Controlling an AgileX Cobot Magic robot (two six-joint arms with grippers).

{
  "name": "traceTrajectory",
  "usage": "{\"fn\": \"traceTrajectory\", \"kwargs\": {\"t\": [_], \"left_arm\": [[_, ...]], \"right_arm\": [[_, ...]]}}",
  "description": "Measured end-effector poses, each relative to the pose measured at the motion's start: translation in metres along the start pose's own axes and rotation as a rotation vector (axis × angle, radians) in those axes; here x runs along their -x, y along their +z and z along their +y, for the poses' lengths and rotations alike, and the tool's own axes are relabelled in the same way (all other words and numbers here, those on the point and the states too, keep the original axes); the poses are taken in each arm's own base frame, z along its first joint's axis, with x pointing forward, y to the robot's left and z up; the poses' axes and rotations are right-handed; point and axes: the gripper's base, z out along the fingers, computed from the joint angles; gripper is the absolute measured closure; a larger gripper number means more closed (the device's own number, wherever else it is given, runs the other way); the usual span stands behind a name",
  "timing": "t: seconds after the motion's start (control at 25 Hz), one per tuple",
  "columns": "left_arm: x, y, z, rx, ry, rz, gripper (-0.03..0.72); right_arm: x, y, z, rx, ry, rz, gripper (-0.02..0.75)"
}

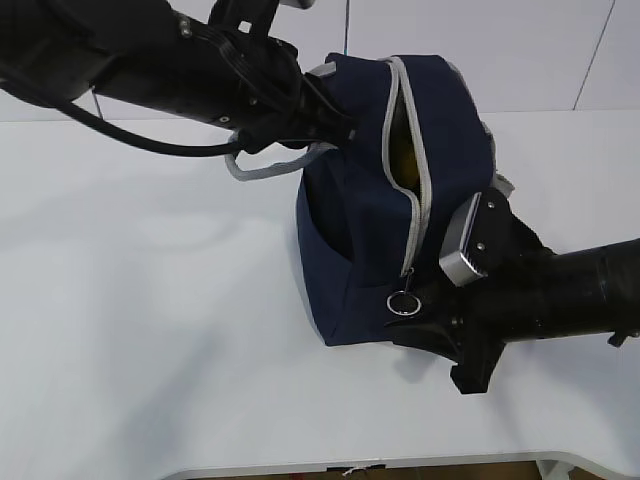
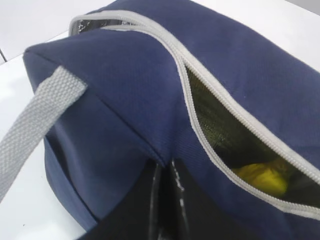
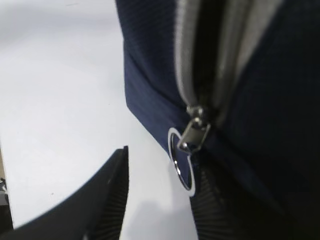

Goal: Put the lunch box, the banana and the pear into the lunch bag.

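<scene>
The navy lunch bag [image 1: 350, 250] stands mid-table with its grey zipper [image 1: 416, 205] partly open. My left gripper [image 1: 335, 125] is shut on the bag's fabric at its top edge, seen pinched in the left wrist view [image 2: 165, 167]. Through the opening a yellow fruit [image 2: 260, 176] shows inside; I cannot tell whether it is the banana or the pear. The lunch box is hidden. My right gripper [image 1: 425, 312] is open at the bag's lower front; in the right wrist view [image 3: 160, 197] the metal ring pull [image 3: 181, 162] hangs against its right finger [image 3: 220, 210].
The bag's grey webbing handle [image 1: 260, 168] loops out under the left arm, also in the left wrist view [image 2: 35, 125]. The white table [image 1: 140, 330] stretches left and front of the bag. A white wall stands behind.
</scene>
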Motion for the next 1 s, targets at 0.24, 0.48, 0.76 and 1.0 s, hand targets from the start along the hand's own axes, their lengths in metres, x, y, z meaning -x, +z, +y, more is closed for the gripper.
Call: {"fn": "traceTrajectory", "kwargs": {"t": [0.24,0.48,0.76,1.0], "left_arm": [[0.0,0.0,0.0,0.0,0.0,0.0,0.703],[0.0,0.0,0.0,0.0,0.0,0.0,0.703],[0.0,0.0,0.0,0.0,0.0,0.0,0.703],[-0.0001,0.0,0.0001,0.001,0.004,0.001,0.703]], "right_arm": [[0.0014,0.0,-0.0002,0.004,0.0,-0.009,0.494],[0.0014,0.0,-0.0002,0.004,0.005,-0.009,0.504],[-0.0002,0.0,-0.0013,-0.008,0.016,0.008,0.627],[0.0,0.0,-0.0014,-0.009,0.028,0.007,0.72]]}}
